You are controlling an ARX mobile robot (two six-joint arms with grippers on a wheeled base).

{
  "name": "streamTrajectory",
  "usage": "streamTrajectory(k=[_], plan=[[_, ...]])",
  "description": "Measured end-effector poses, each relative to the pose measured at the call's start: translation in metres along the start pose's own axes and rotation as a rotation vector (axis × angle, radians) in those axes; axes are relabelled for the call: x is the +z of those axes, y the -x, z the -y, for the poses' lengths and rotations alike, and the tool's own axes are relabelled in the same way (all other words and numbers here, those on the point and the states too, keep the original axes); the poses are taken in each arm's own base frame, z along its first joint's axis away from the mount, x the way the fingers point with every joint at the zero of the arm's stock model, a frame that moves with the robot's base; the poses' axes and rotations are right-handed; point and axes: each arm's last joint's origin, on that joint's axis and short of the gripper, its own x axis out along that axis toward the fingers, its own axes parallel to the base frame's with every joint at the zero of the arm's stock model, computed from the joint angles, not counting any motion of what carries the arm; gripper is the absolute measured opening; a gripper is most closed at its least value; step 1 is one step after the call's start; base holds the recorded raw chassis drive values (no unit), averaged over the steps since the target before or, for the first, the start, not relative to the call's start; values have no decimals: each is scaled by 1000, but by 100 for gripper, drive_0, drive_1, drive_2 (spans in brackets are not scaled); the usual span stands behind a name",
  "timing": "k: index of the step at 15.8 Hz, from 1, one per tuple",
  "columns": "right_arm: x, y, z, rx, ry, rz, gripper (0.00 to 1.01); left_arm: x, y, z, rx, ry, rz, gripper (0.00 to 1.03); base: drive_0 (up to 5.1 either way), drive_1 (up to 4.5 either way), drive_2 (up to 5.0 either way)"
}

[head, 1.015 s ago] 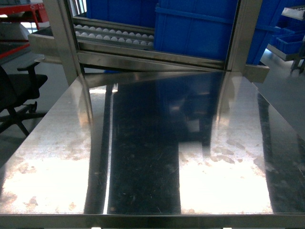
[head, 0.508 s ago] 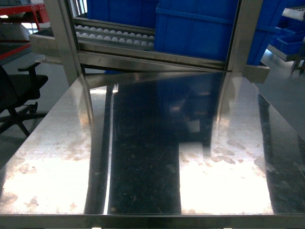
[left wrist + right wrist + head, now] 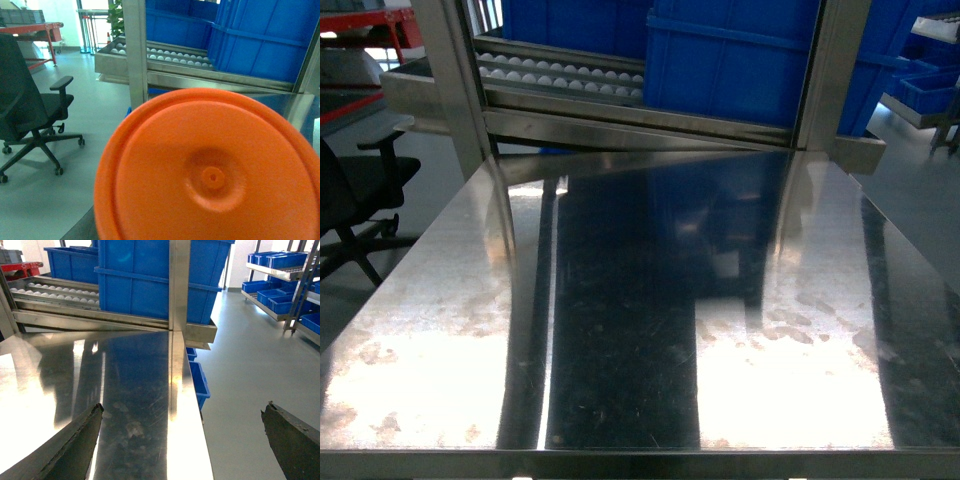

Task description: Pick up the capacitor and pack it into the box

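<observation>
Nothing has shifted on the steel table [image 3: 440, 300] over the last second, and the head view shows no capacitor or box, but picking has begun. An orange disc [image 3: 210, 170], possibly the capacitor, fills your left wrist view by the table's left edge. Its dimpled round face points at the lens, and any long axis runs away from it. The left gripper is closed on it. Your right gripper [image 3: 183, 407] hangs released over the right edge.

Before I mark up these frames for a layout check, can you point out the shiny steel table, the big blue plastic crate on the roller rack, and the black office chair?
Shiny steel table [image 3: 450, 300], head view, bare left surface.
Big blue plastic crate [image 3: 730, 70], head view, front wall.
Black office chair [image 3: 30, 107], left wrist view, seat.
</observation>
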Motion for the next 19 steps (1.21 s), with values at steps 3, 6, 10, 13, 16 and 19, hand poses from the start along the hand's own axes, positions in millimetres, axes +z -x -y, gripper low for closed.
streamTrajectory(k=[3,6,10,13,16,19], plan=[[0,0,0,0,0,0,98,0,0,0,0,0,0,44,0,0,0],[0,0,0,0,0,0,98,0,0,0,0,0,0,44,0,0,0],[0,0,0,0,0,0,98,0,0,0,0,0,0,44,0,0,0],[0,0,0,0,0,2,98,0,0,0,0,0,0,44,0,0,0],[0,0,0,0,0,1,98,0,0,0,0,0,2,44,0,0,0],[0,0,0,0,0,-1,98,0,0,0,0,0,0,44,0,0,0]])
